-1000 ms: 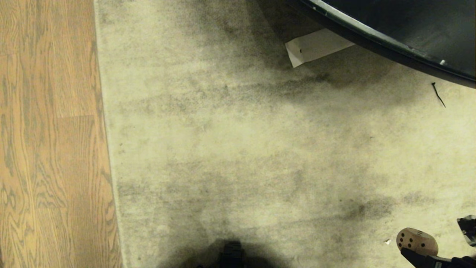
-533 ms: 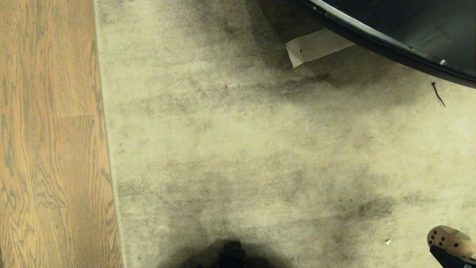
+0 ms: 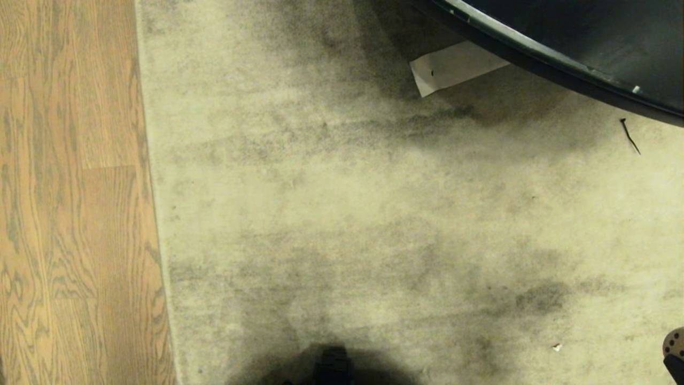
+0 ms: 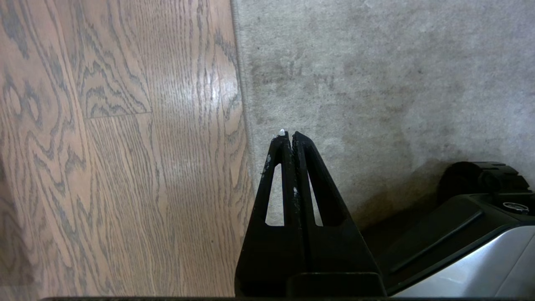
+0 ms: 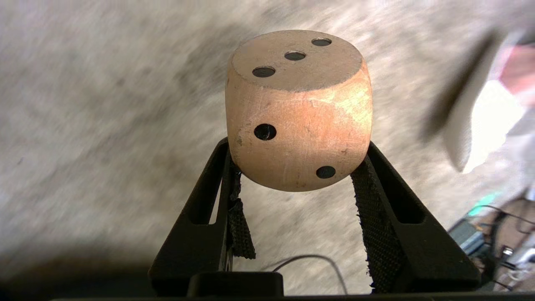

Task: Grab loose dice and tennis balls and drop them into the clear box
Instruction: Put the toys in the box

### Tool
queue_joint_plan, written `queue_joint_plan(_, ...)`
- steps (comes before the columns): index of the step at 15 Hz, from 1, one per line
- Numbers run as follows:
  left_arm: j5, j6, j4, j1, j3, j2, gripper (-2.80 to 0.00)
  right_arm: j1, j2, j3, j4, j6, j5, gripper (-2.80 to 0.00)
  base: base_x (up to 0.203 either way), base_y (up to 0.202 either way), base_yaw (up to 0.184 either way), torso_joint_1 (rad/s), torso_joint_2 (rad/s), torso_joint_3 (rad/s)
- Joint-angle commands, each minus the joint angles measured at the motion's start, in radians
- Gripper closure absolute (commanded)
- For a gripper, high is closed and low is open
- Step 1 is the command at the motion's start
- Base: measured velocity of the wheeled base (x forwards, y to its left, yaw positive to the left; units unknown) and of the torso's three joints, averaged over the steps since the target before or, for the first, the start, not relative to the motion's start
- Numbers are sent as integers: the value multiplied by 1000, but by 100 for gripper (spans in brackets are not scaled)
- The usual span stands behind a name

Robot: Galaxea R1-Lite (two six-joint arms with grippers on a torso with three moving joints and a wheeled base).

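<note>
The right claw is pinching the cream die between its two mesh-lined fingers, one pad against each side of the cube, with most of the die standing proud of the tips. In the right wrist view the die sits at centre frame. In the head view only a sliver of it shows at the lower right corner, above the carpet.

The step in hand looks like the carry to the clear box, which no view shows plainly. To do it well, the pinch should hold steady through the swing, because the pads grip only the rear part of the cube and a jolt could roll it out forward. The release is best made once the die hangs squarely over the box opening, and from low down so it does not bounce out.

A cube has no long axis. Its three-pip face points away from the wrist, past the fingertips. The two-pip face looks back toward the wrist camera. The gripped faces are hidden by the pads.

The left claw, pressed together on nothing, hangs over the seam between carpet and wood floor, at lower centre of the left wrist view.
</note>
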State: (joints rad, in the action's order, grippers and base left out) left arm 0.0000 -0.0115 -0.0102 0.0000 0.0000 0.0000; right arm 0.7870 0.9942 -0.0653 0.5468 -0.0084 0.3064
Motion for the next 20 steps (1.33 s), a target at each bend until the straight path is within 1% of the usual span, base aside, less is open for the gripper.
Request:
queue_joint_plan(1, 0, -1, -1, 0, 3, 0, 0, 36, -31, -26, 3, 1, 3, 0, 0, 0, 0, 0, 0, 0)
queue_joint_plan(3, 0, -1, 1, 0, 3, 0, 0, 36, -39, -88, -5, 0, 3, 0, 0, 0, 0, 0, 0, 0)
queue_joint_plan(5, 0, -1, -1, 0, 3, 0, 0, 37, -58, -191, -47, -1, 3, 0, 0, 0, 0, 0, 0, 0)
queue_joint_plan(10, 0, -1, -1, 0, 3, 0, 0, 38, -145, -294, -215, 0, 10, 0, 0, 0, 0, 0, 0, 0)
queue_joint_plan(12, 0, -1, -1, 0, 3, 0, 0, 40, -167, -360, -273, 1, 11, 0, 0, 0, 0, 0, 0, 0)
queue_joint_plan(15, 0, -1, -1, 0, 3, 0, 0, 43, -214, -503, -416, 9, 15, 0, 0, 0, 0, 0, 0, 0)
queue_joint_plan(17, 0, -1, -1, 0, 3, 0, 0, 42, -237, -591, -508, 32, 18, 0, 0, 0, 0, 0, 0, 0)
queue_joint_plan(18, 0, -1, -1, 0, 3, 0, 0, 42, -243, -622, -542, 40, 19, 0, 0, 0, 0, 0, 0, 0)
queue_joint_plan(20, 0, -1, 0, 0, 3, 0, 0, 42, -254, -664, -566, 46, 19, 0, 0, 0, 0, 0, 0, 0)
